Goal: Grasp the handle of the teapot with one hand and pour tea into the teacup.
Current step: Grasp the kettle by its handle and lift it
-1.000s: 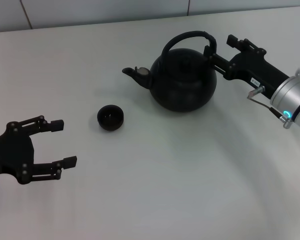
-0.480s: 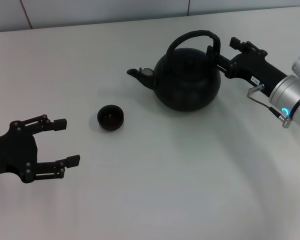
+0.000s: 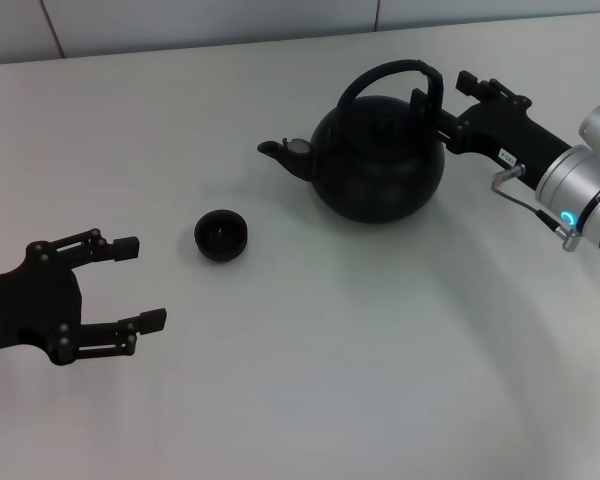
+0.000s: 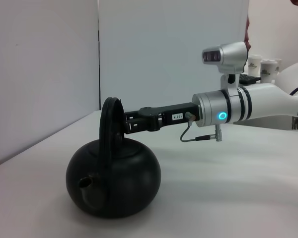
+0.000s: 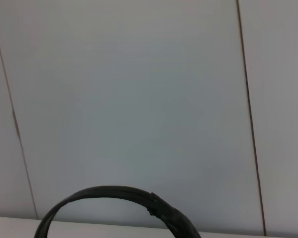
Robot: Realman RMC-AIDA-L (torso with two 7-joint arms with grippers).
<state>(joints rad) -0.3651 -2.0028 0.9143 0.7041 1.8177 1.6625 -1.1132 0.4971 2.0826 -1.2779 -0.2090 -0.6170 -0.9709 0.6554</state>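
The right claw (image 3: 427, 100) is part open around the arched handle of the teapot (image 3: 378, 155), not yet gripping it, on the side away from the spout; its slim black fingers lead back into a black bracket and then a smooth silver wrist with a glowing blue ring. In the left wrist view the same claw (image 4: 120, 122) meets the handle near its top, the arm reaching in level above the pot's shoulder. The teapot is round and squat, matte black, with a short stubby spout and a small lid knob; it sits on the far right part of the pale, smooth bench (image 3: 310, 380), spout turned toward the robot's left. The teacup (image 3: 221, 235), a low black bowl-like cup without a handle, stands apart from the pot, nearer and to the left of the spout. The left claw (image 3: 132, 282) hovers spread wide near the bench's left edge, well apart from the cup, holding nothing.
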